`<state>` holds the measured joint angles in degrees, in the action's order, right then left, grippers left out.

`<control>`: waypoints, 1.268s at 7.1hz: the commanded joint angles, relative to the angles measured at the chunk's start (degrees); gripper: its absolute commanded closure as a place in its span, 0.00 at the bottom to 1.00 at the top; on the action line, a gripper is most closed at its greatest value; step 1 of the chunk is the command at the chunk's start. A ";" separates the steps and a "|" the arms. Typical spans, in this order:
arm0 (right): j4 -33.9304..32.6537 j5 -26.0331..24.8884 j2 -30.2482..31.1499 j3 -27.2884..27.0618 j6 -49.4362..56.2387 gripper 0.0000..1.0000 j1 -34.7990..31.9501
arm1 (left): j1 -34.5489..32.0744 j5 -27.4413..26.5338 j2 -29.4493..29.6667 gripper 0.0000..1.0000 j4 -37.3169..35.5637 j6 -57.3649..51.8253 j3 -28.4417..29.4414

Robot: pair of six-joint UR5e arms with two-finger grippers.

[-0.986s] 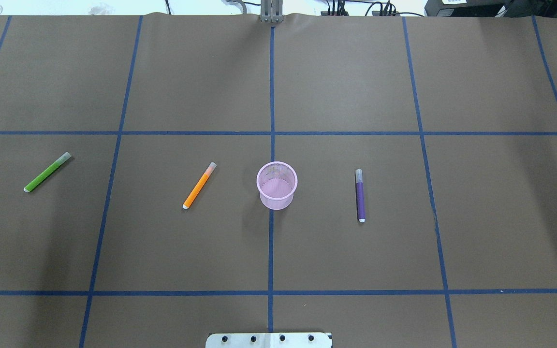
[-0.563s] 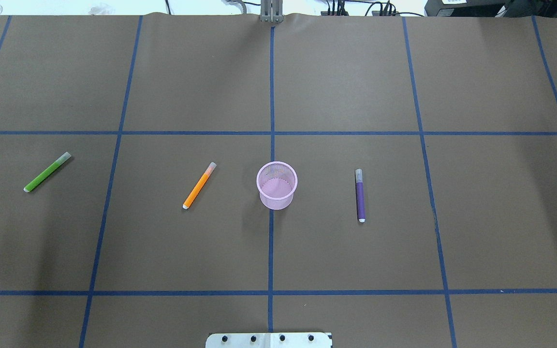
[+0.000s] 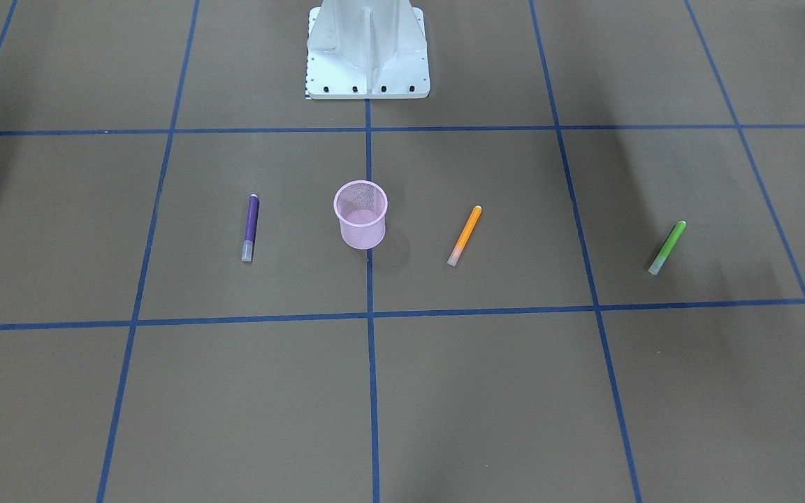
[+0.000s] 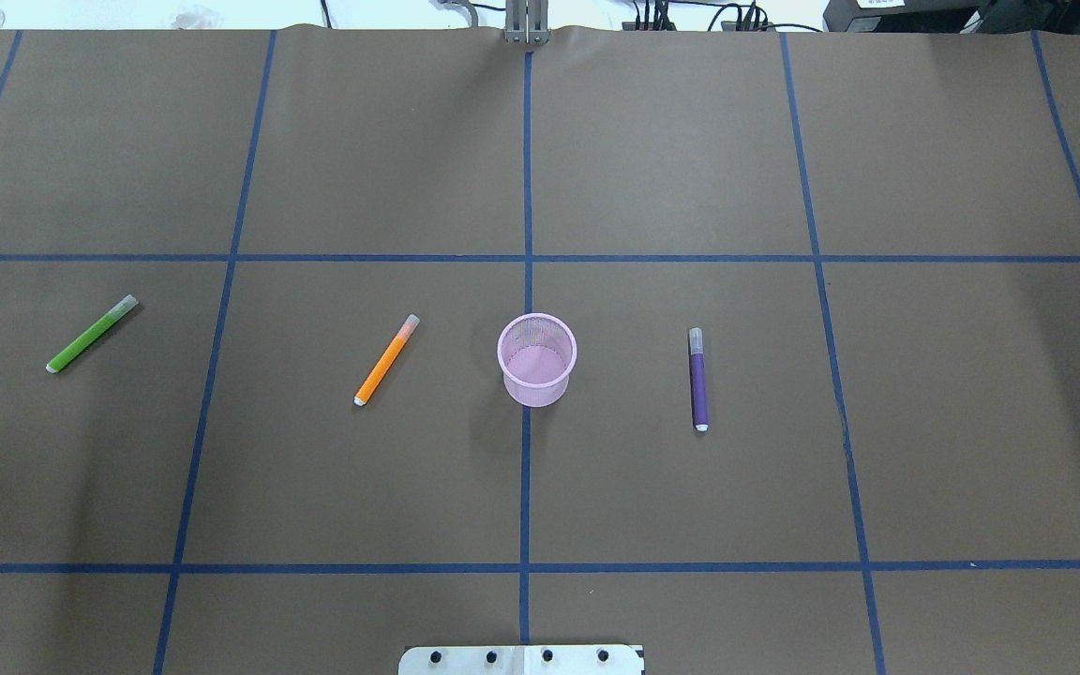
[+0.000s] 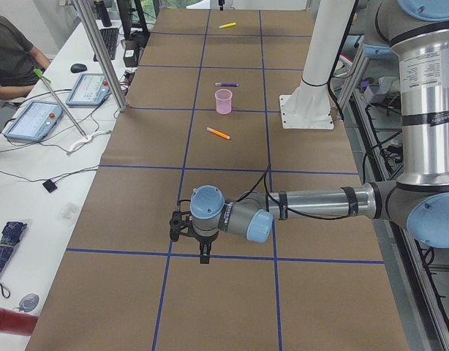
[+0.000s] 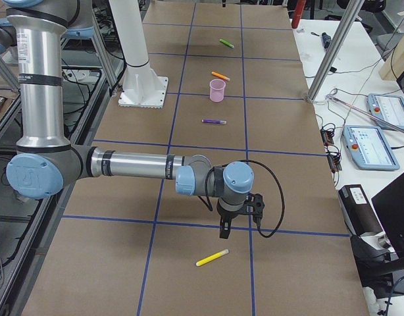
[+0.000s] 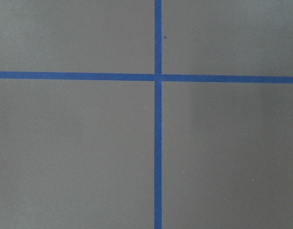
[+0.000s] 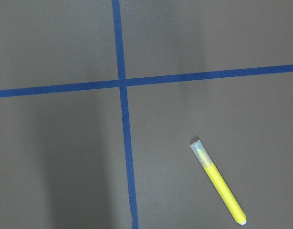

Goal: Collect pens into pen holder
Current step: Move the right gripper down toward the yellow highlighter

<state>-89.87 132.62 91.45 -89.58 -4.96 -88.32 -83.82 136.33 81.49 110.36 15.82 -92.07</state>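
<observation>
Showing only in side views, left tool (image 5: pixel 202 257) and right tool (image 6: pixel 224 232): grip state unclear.

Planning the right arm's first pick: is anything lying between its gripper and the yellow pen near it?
Nothing visible does. In the exterior right view the right gripper hangs over bare brown paper, and the slim yellow pen with a pale cap lies flat just in front of it, apart from it. The right wrist view shows only blue tape lines near the pen.

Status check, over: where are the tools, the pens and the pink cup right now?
Both tools out at table ends, side views only; jaw state unclear. Pen holder upright, empty. Green pen, orange pen, purple pen, yellow pen all lying loose. Nothing blocking.
</observation>
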 commanded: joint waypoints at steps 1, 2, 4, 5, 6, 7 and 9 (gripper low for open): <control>0.05 0.09 0.13 0.72 0.30 0.00 -0.01 | -0.21 0.08 0.07 0.00 -5.91 -0.18 -2.83; 0.05 0.09 0.13 0.90 0.30 0.00 -0.01 | -0.82 -0.01 0.07 0.00 -8.47 -0.09 -4.94; 0.22 0.18 -0.13 2.13 0.30 0.00 -0.01 | -0.91 -0.10 -0.54 0.00 -8.41 -0.09 -5.14; 0.31 0.18 -0.13 2.74 0.30 0.00 -0.01 | -0.91 -0.44 -0.54 0.00 -8.32 0.08 -5.22; 0.40 0.18 -0.30 2.84 0.30 0.00 -0.01 | -0.91 -0.45 -0.54 0.00 -7.79 -0.09 -5.23; 0.57 -0.34 -0.13 3.01 0.30 0.00 -0.01 | -0.82 -0.45 -0.37 0.00 -7.70 -0.18 -5.23; 1.01 0.10 -0.13 2.84 0.39 0.00 0.08 | -0.74 -0.36 0.16 0.00 -7.70 -0.18 -5.23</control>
<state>-89.27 132.74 91.23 -86.80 -4.68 -88.32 -84.63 135.90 81.34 102.62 15.66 -97.29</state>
